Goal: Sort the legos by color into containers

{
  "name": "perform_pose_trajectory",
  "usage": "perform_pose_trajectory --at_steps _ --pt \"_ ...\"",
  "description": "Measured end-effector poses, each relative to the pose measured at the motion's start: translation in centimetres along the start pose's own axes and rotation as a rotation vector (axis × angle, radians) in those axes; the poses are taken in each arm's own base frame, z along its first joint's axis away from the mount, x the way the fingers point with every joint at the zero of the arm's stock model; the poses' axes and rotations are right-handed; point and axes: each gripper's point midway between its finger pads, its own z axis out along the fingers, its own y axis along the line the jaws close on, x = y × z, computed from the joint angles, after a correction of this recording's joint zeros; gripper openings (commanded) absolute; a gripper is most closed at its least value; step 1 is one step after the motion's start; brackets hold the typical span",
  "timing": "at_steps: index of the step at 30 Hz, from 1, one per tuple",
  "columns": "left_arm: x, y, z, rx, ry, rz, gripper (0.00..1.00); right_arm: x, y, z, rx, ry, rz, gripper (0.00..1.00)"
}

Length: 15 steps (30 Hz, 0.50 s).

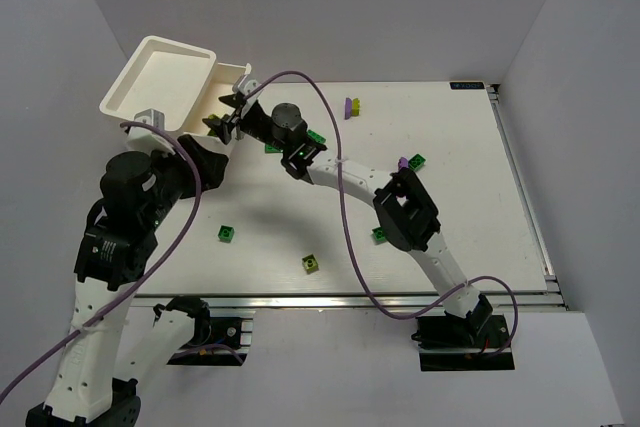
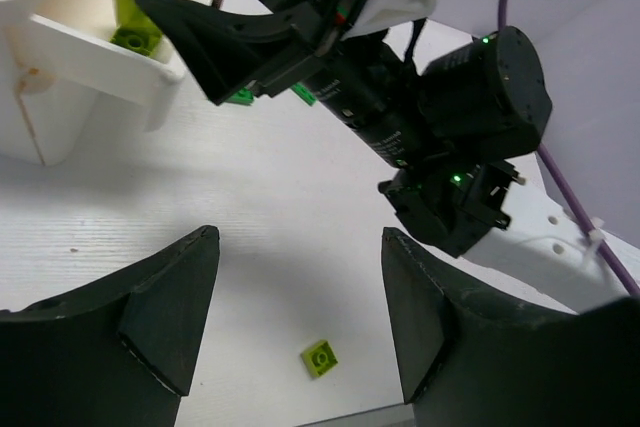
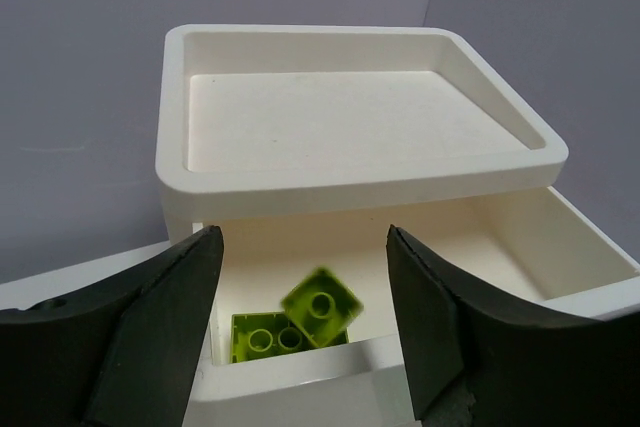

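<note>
Grey walls ring a white desk [image 1: 450, 197]. Over the low tray [image 3: 520, 237] the right claw [image 3: 305, 247] hangs spread, gripping nothing. A blurred, tilted yellow-green brick [image 3: 320, 307] is falling below between its fingers, touching neither, above a second brick [image 3: 262, 339] in the tray. The left claw [image 2: 298, 267] is spread and empty too, above a loose brick [image 2: 319, 357] on the desk.
</note>
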Motion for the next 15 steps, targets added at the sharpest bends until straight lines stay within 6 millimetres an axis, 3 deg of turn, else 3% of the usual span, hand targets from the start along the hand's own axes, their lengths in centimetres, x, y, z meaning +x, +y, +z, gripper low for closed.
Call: perform_pose_trajectory --at_steps 5,6,7,9,10,12,15 --pt "0.6 -0.9 0.5 0.048 0.04 0.0 0.71 0.6 -0.2 0.0 -0.008 -0.002 -0.005 0.73" --pt "0.6 -1.1 0.6 0.058 0.042 -0.001 0.65 0.6 -0.3 0.0 -0.007 -0.003 -0.006 0.68" --pt "0.6 -1.3 0.7 0.071 0.045 0.0 0.49 0.4 -0.5 0.0 -0.004 -0.007 -0.007 0.63" --pt "0.7 -2.0 0.8 0.107 0.056 0.001 0.34 0.2 -1.6 0.0 0.031 -0.003 -0.004 0.48" --pt "0.8 -2.4 1.0 0.129 0.063 0.002 0.26 0.1 -2.5 -0.1 0.055 0.004 -0.005 0.44" --pt "1.3 -3.4 1.5 0.182 0.096 0.004 0.24 -0.2 -5.0 -0.7 0.111 0.032 0.008 0.43" --pt "3.0 -4.1 2.8 0.237 0.171 -0.003 0.36 -1.3 -10.7 -3.9 0.218 0.103 0.016 0.44"
